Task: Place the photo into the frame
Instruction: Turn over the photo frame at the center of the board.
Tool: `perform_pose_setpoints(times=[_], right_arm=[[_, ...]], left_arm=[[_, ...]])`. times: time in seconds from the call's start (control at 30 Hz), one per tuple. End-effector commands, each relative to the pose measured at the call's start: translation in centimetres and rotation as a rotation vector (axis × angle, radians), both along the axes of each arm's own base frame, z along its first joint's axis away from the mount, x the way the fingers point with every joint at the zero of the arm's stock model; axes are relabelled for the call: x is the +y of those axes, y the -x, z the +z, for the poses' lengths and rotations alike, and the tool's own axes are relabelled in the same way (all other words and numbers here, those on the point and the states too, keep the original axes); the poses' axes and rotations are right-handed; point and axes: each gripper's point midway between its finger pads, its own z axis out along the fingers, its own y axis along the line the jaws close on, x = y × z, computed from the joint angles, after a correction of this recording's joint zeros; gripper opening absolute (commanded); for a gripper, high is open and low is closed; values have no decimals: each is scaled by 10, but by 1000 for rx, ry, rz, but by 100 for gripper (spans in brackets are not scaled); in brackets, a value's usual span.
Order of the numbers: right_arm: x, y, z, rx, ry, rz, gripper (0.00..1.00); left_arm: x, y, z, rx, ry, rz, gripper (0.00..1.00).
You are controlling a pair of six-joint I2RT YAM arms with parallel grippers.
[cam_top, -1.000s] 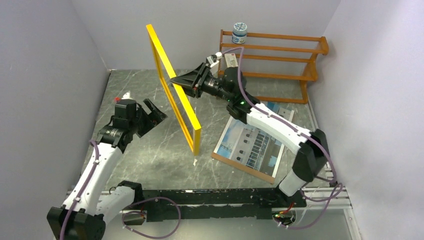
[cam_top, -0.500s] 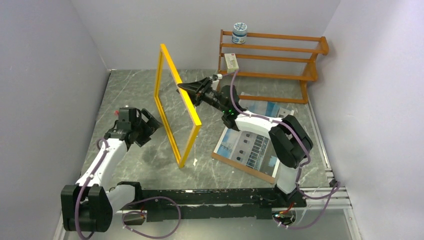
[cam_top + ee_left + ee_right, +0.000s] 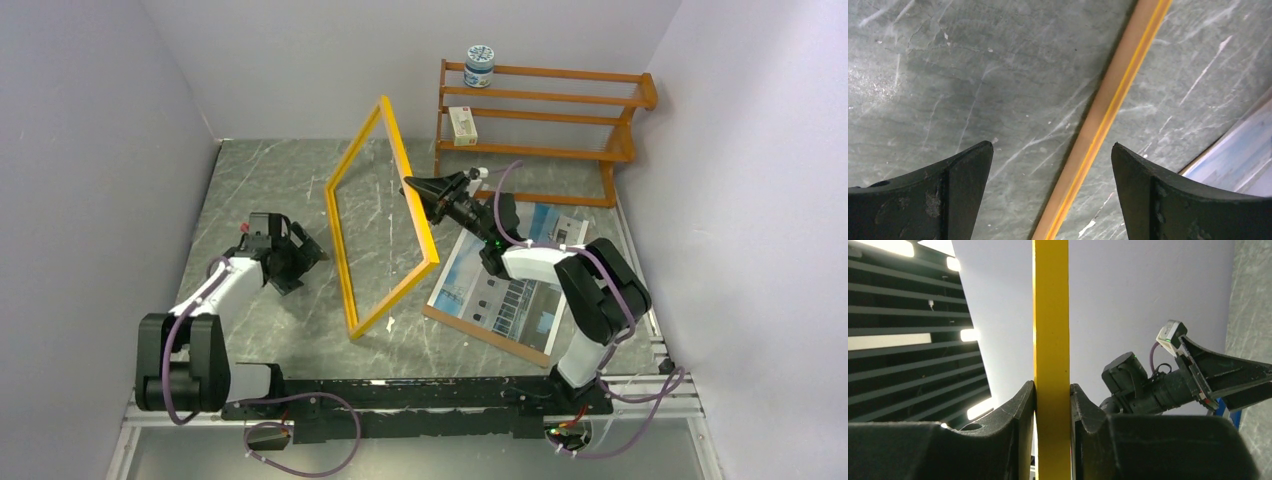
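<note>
The frame (image 3: 340,250) is yellow on the front and stands tilted, with its lower left corner on the table. My right gripper (image 3: 418,190) is shut on its right bar; in the right wrist view both fingers (image 3: 1020,410) press on the yellow bar (image 3: 1051,315). The photo (image 3: 505,285) of a white building lies face up on a brown backing board (image 3: 480,330), right of the frame. My left gripper (image 3: 305,262) is open and empty, low over the table left of the frame. In its view a frame bar (image 3: 1108,115) runs between the open fingertips (image 3: 968,165), and a photo corner (image 3: 1243,160) shows.
An orange-brown shelf rack (image 3: 545,150) stands at the back right, with a jar (image 3: 480,65) on top and a small box (image 3: 461,125) on a shelf. Grey walls close in the left, back and right sides.
The right gripper has come down and to the right, tipping the frame from nearly upright to leaning over. The left arm has drawn back and dropped towards the table.
</note>
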Motion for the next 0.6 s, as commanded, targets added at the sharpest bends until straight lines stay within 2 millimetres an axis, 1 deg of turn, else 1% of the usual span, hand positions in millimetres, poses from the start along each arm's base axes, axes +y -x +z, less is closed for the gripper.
perform_pose_setpoints(times=[0.0, 0.07, 0.2, 0.27, 0.37, 0.43, 0.5, 0.57], right_arm=[[-3, 25, -43, 5, 103, 105, 22], [-8, 28, -47, 3, 100, 119, 23], [-11, 31, -48, -16, 119, 158, 27], [-13, 30, -47, -23, 137, 172, 32], [-17, 29, -50, -41, 210, 173, 43], [-22, 26, -57, -44, 284, 158, 51], [-29, 23, -59, -59, 355, 139, 55], [-37, 21, -58, -88, 408, 119, 55]], left_arm=[[3, -9, -7, -1, -22, -35, 94], [1, -12, -10, 6, -14, -49, 94], [-8, -19, -10, -21, 24, -98, 94], [-10, -21, -10, -24, 34, -110, 94], [-9, -22, -12, -15, 29, -116, 94], [-5, -23, -12, -10, 15, -106, 94], [-2, -23, -12, -7, 8, -100, 94], [0, -23, -12, -3, 2, -98, 94]])
